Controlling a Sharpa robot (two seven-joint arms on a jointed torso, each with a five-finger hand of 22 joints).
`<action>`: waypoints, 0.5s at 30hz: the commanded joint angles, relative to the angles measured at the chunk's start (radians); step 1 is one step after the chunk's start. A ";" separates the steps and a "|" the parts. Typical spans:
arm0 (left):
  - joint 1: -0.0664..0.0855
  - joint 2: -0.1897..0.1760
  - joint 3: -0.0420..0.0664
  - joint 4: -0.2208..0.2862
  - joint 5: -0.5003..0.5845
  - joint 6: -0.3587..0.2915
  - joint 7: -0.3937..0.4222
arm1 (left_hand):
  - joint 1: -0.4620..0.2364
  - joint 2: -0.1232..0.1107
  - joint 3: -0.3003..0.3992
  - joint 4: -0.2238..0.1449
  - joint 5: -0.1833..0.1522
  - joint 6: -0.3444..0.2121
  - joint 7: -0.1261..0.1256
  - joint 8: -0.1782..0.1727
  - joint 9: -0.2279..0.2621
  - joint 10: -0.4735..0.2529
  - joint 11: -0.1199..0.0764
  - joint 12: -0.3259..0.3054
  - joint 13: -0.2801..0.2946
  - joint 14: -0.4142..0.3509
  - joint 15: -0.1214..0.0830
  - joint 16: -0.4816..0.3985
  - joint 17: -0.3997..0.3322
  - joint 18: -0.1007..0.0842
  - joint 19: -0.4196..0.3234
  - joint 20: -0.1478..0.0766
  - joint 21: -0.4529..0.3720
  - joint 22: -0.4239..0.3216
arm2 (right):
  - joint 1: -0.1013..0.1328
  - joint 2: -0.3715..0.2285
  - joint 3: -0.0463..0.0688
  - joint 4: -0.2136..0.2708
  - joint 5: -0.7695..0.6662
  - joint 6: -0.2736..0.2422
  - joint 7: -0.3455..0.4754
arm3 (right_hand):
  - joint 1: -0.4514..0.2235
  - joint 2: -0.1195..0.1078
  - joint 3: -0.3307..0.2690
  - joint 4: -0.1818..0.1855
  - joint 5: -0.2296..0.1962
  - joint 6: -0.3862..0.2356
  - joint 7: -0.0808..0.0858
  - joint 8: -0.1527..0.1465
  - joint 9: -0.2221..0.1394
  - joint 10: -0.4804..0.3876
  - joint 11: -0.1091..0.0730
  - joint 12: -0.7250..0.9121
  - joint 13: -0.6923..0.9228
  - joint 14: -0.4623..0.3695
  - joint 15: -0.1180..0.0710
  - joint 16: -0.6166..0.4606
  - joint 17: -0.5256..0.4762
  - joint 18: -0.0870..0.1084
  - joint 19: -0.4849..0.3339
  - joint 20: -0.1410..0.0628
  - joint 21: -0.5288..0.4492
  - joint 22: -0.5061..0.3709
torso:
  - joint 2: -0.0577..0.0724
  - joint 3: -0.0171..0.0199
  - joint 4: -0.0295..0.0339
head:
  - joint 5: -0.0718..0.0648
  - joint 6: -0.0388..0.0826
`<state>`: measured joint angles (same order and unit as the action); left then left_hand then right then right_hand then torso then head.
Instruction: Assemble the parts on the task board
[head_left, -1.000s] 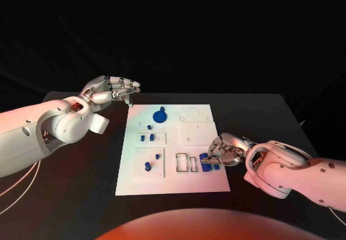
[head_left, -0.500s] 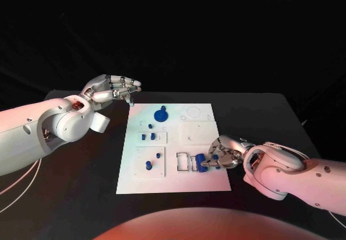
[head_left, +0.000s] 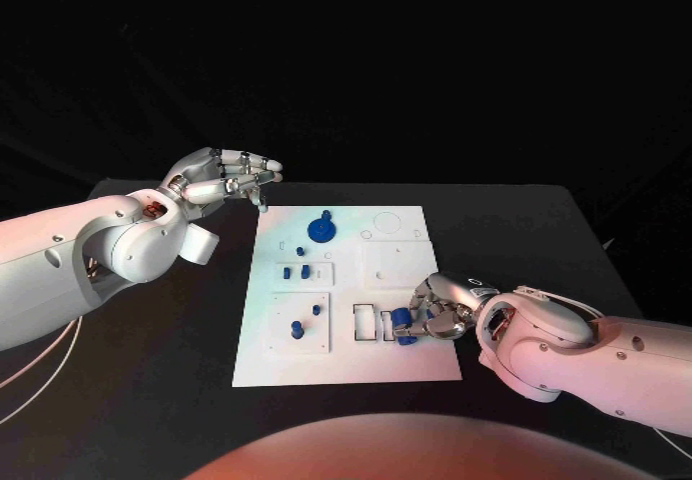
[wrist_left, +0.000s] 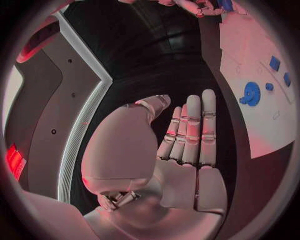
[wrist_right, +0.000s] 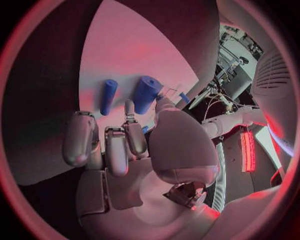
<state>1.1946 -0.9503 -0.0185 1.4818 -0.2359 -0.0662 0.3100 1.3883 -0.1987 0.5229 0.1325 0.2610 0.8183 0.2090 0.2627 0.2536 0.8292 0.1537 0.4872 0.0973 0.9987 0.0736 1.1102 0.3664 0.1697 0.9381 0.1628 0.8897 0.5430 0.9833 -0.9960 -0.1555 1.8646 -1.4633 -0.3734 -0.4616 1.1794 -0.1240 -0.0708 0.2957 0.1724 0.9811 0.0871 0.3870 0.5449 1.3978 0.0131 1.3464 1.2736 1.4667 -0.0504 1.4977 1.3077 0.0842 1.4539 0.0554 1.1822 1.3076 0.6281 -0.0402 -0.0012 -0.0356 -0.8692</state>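
Right hand (head_left: 437, 312) low over the near right part of the board (head_left: 346, 375), fingers curled. In the right wrist view a thick blue cylinder (wrist_right: 146, 94) sits at its fingertips (wrist_right: 129, 108), thumb beside it; contact looks like a pinch, so the hand appears to hold this part. A thinner blue peg (wrist_right: 108, 96) lies on the board just beside it, apart from the fingers. In the head view the held part shows as a blue piece (head_left: 405, 329) at the hand's left side, next to the two rectangular slots (head_left: 372, 323) in the board's near middle.

Left hand (head_left: 225, 178) raised above the bench (head_left: 173, 400) at the board's far left corner, holding nothing; fingers extended and close together, thumb apart, per the left wrist view (wrist_left: 181, 150).

Board lies in the middle of the bench. On it:
- blue gear (head_left: 320, 232) at far middle, with a small blue knob (head_left: 300, 251) just near-left of it
- two small blue blocks (head_left: 296, 271) in the left middle plate
- two blue pegs (head_left: 306, 322) standing in the near left plate
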 joint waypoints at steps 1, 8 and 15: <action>0.000 0.001 0.001 0.003 -0.002 0.021 0.004 | 0.007 0.001 -0.005 -0.004 0.003 -0.006 0.006 0.006 -0.001 -0.010 0.000 0.005 -0.002 -0.008 0.001 -0.004 0.001 0.015 -0.003 0.003 -0.007 -0.002 | -0.002 0.006 0.000 -0.003 -0.028 0.017 -0.014 | -0.034 0.011 -0.031 0.001 0.007 -0.001 -0.005 0.011 0.005 0.000 -0.006 -0.008 0.003 0.067 -0.008 0.007 0.067 -0.012 0.004 -0.006 0.004 0.143 | 0.001 -0.0022 -0.0003 | 0.000 0.003; 0.000 0.002 0.001 0.003 -0.005 0.024 0.003 | 0.008 0.001 -0.004 -0.005 0.003 -0.006 0.006 0.006 -0.001 -0.010 0.000 0.005 -0.002 -0.008 0.001 -0.004 0.002 0.015 -0.003 0.003 -0.006 -0.002 | -0.004 0.020 0.000 -0.016 -0.041 0.032 -0.019 | -0.015 0.018 -0.032 -0.002 0.007 -0.002 -0.006 0.015 0.008 0.000 -0.007 -0.010 0.004 0.068 -0.009 0.008 0.072 -0.012 0.004 -0.006 0.003 0.144 | 0.000 -0.0004 0.0026 | 0.000 0.001; 0.000 0.001 0.001 0.003 -0.005 0.023 0.002 | 0.008 0.001 -0.004 -0.005 0.003 -0.006 0.006 0.006 -0.001 -0.010 0.000 0.005 -0.002 -0.008 0.001 -0.004 0.002 0.015 -0.003 0.003 -0.006 -0.002 | -0.005 0.027 0.000 -0.024 -0.076 0.063 -0.027 | 0.090 0.019 -0.034 -0.007 0.005 -0.009 -0.006 0.022 0.011 0.001 -0.008 -0.014 0.009 0.068 -0.010 0.009 0.074 -0.013 0.005 -0.007 0.003 0.147 | -0.001 -0.0008 0.0003 | 0.002 0.000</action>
<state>1.1946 -0.9504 -0.0184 1.4819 -0.2384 -0.0597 0.3085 1.3883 -0.1987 0.5200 0.1295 0.2610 0.8184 0.2089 0.2627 0.2530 0.8292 0.1537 0.4872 0.0972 0.9987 0.0736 1.1102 0.3664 0.1698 0.9381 0.1628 0.8897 0.5431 0.9818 -0.9723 -0.1528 1.8426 -1.4953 -0.3579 -0.4763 1.2479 -0.1066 -0.1051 0.2938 0.1762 0.9723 0.0851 0.4043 0.5551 1.3978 0.0132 1.3350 1.2818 1.4632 -0.0538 1.5011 1.3075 0.0844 1.4575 0.0518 1.1821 1.3074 0.6279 -0.0407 0.0005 -0.0341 -0.8692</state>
